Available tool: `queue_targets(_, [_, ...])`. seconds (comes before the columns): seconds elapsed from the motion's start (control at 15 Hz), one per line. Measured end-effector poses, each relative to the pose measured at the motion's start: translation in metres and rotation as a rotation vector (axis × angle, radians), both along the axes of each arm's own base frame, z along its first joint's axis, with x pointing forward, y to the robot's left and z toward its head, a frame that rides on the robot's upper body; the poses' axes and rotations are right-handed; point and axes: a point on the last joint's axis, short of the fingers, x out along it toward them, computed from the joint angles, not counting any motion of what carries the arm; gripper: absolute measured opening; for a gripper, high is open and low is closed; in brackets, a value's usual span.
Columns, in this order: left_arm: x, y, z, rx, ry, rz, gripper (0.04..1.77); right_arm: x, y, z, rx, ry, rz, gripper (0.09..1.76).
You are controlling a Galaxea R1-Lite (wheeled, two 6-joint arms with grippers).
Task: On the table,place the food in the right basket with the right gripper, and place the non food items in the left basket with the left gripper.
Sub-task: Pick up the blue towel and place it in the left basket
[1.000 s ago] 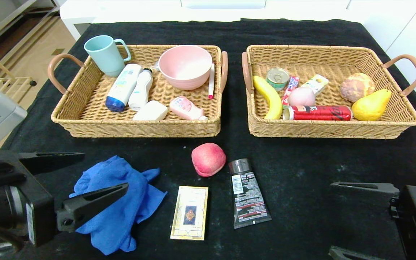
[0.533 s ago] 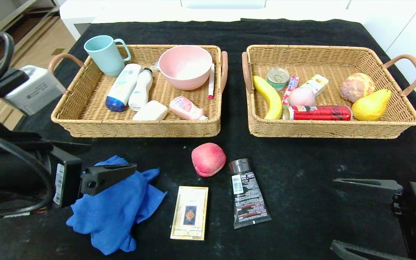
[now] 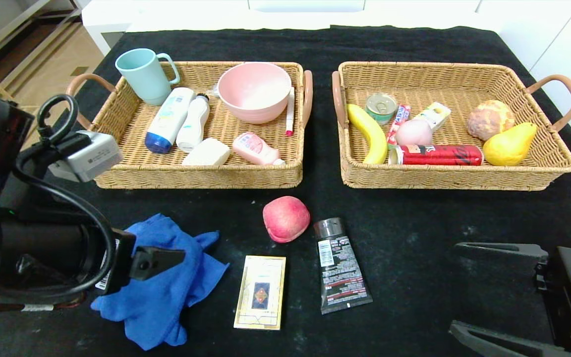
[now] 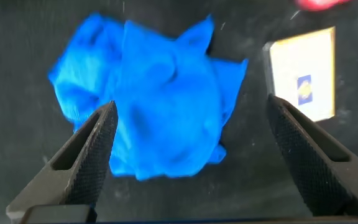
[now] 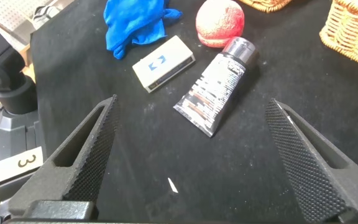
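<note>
The left claw hangs directly over the blue cloth at the near left of the black tabletop, its two fingers spread wide with nothing between them. In the left wrist view the cloth lies crumpled in a heap framed by the two fingers, with the small card box just beside it.

The cloth looks soft and light, with no stiffness of its own. It should bunch up under a pinch, so I would take it at the raised folds in the middle of the heap, not at a thin trailing corner, which could slip out or leave most of the fabric dragging. It will droop and swing when lifted, and a hanging tail could catch on the rim of the left basket, which sits just beyond it and already holds a cup, bottles and a bowl.

The right claw rests low at the near right of the tabletop, released and empty too. Near the middle lie the peach, the box and the dark tube; the peach and the tube's cap are almost touching. The peach, round and probably firm, belongs in the right basket.
</note>
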Motion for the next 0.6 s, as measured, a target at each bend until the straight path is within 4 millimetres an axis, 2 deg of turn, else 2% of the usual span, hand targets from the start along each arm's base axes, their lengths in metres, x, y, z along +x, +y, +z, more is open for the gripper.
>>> queue_targets(0.33, [0.002, 0.0, -0.029, 0.023, 0.104, 0.044, 1.72, 0.001, 0.0, -0.001, -0.002, 0.004, 0.0, 1.71])
queue_targets(0.6, [0.003, 0.001, -0.034, 0.055, 0.115, 0.071, 1.72, 0.001, 0.001, 0.0, 0.001, -0.001, 0.002, 1.71])
